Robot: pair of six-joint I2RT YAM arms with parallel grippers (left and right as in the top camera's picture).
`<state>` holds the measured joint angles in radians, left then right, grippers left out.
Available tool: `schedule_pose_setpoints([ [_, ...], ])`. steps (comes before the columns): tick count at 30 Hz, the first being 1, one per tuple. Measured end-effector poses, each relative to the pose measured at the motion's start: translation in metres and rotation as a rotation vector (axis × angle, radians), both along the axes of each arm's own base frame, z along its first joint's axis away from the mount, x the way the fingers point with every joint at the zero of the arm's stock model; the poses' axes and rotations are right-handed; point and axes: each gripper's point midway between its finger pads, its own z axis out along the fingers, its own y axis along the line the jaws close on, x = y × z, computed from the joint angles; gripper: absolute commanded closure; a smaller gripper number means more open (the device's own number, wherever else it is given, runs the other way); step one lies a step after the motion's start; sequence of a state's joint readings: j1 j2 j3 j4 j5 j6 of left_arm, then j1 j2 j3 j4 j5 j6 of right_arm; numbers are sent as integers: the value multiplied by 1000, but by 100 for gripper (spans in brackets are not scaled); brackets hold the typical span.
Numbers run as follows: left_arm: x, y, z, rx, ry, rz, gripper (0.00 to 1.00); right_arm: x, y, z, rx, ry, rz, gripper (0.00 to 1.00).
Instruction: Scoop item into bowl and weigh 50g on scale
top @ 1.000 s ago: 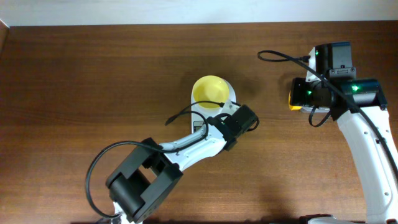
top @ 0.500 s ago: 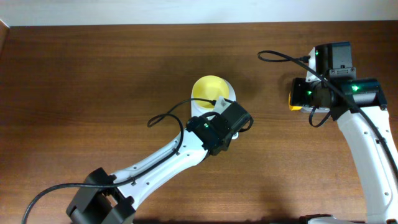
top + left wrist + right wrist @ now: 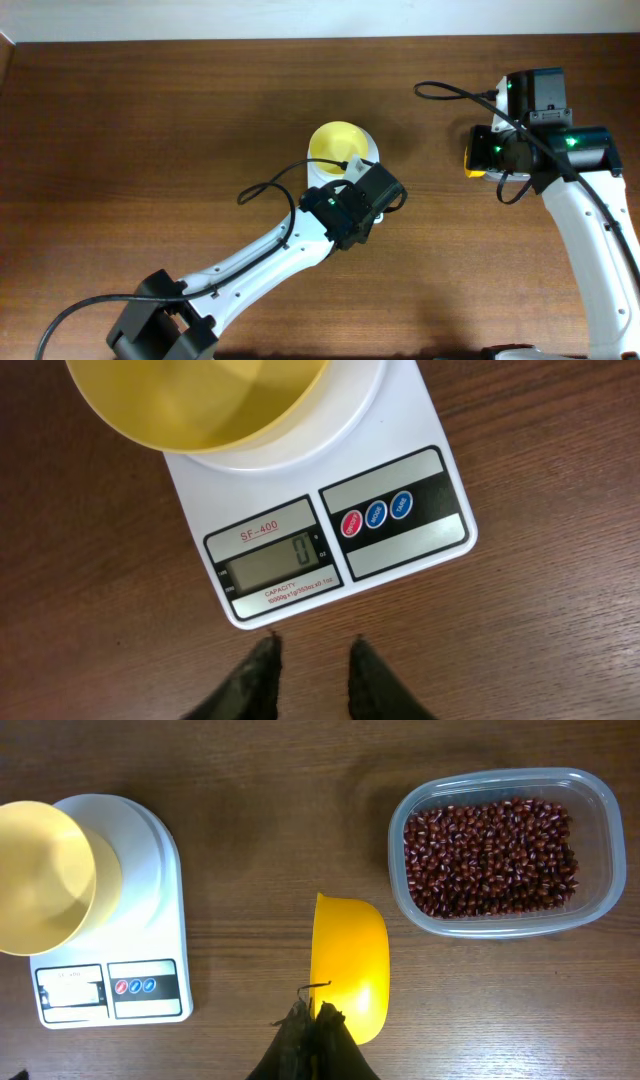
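Observation:
The pale-yellow bowl stands empty on the white scale, whose display reads 0. My left gripper hovers just in front of the scale's display edge, its jaws a little open with only bare table between them. In the right wrist view the bowl and scale are at the left and the dark red-brown beans at the right. My right gripper is shut on the bright yellow scoop, whose handle is hidden behind the fingers.
The beans fill a clear rectangular tub right of the scoop; from overhead the right arm hides it, and only a bit of the scoop shows. A pale wall borders the table's far edge.
The left arm has stretched out from its folded pose and its wrist has shifted slightly left over the scale's front. The right arm has not moved.

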<state>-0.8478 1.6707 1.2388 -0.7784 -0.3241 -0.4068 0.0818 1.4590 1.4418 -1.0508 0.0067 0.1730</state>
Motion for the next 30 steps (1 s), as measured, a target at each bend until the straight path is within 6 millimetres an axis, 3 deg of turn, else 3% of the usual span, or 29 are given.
schedule_pose_setpoints([
  [4, 0, 0, 0, 1, 1, -2, 27, -1, 0, -1, -2, 4, 4, 96],
  [6, -3, 3, -2, 13, 14, -2, 1, -10, -1, -5, -16, 46, 24, 96],
  [11, -16, 17, -7, 76, 71, -2, 1, -21, -2, -10, -32, 94, 48, 96],
  [28, -18, 21, -8, 94, 81, -2, 1, -21, -2, -10, -34, 93, 51, 96],
  [30, -16, 15, -4, 51, 72, -9, 1, -19, -2, -9, -33, 86, 52, 96],
])
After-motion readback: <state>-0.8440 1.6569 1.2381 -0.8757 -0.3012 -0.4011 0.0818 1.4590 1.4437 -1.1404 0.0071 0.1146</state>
